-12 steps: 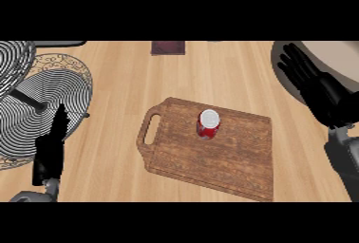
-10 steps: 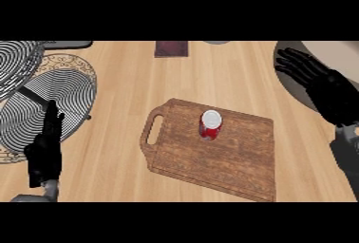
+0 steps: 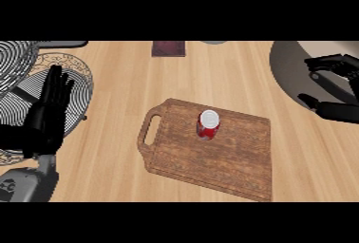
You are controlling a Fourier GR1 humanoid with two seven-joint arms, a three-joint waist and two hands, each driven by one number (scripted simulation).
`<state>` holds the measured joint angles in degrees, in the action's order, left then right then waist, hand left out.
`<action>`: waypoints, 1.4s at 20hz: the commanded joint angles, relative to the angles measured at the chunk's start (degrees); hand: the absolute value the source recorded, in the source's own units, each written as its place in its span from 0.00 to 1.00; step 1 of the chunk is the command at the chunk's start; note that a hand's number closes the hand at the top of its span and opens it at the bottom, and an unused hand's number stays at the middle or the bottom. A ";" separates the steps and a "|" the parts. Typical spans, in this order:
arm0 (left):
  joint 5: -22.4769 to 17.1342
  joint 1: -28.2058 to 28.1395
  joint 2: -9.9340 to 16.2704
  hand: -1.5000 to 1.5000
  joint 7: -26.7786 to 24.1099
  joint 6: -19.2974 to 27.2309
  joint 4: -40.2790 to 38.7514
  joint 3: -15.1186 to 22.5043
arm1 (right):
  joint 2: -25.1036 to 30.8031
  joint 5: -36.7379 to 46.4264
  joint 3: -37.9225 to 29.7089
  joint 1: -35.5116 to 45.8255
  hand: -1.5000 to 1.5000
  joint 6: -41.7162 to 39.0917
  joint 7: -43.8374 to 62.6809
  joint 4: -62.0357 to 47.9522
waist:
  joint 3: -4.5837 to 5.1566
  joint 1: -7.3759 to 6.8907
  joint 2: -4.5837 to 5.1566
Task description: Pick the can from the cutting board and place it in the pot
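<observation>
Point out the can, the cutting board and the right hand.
can [image 3: 209, 117]: head view, on its white top.
cutting board [image 3: 224, 156]: head view, on bare wood.
right hand [image 3: 338, 110]: head view, on its palm.

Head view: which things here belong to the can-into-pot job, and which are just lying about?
Job:
- can, upright on the cutting board
- pot, at the right edge
- right hand, over the pot
- left hand, open, resting at the left

Lying about:
- striped plate
- dark block at the far edge
</observation>
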<state>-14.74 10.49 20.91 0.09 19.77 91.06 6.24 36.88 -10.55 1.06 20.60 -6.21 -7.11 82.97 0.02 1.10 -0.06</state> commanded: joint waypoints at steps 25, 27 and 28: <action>-1.23 3.96 -0.16 0.50 0.13 -8.73 -2.51 -5.76 | -6.48 26.98 22.31 4.72 0.00 -13.72 38.84 22.59 | 0.03 -1.46 -0.05; 1.43 5.64 -4.55 0.50 -0.85 -6.48 -5.34 -3.33 | -8.58 27.72 21.27 6.67 0.00 -15.87 36.82 17.08 | 0.00 -1.34 0.10; 1.27 7.24 -4.52 0.50 1.59 -5.60 -5.20 -3.57 | -11.26 29.44 22.57 8.62 0.00 -14.68 37.48 13.40 | 0.00 -1.55 0.15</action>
<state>-14.57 16.13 17.87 0.23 13.12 86.50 2.39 31.09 15.87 21.25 26.30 -20.38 26.82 101.35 0.05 -0.33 -0.01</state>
